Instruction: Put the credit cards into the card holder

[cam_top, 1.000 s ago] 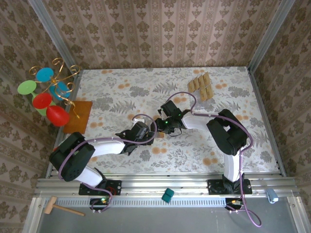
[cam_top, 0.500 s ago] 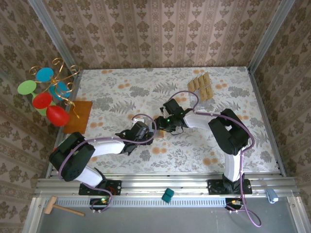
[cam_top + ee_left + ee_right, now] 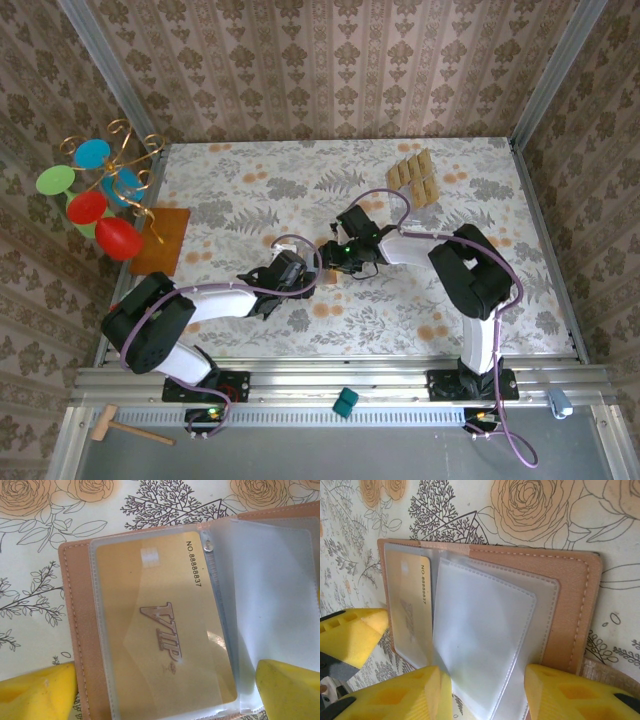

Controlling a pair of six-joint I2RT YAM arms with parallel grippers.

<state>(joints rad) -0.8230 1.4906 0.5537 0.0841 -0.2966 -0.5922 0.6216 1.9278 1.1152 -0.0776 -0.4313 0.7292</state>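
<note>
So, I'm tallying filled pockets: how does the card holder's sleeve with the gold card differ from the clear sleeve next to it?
The filled sleeve holds a gold card printed VIP; the neighbouring sleeve is empty. The filled sleeve lies flat on the card holder cover; the neighbouring sleeve looks lifted off the ones behind it in the right wrist view. Both are clear plastic, alike in size.

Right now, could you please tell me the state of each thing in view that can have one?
card holder: open, flat on the table.
gold card: tucked inside a clear sleeve.
other clear sleeves: empty.
loose credit cards: grouped at the far right, outside the holder.
left gripper: open, over the holder.
right gripper: open, fingers astride an empty sleeve.
</note>
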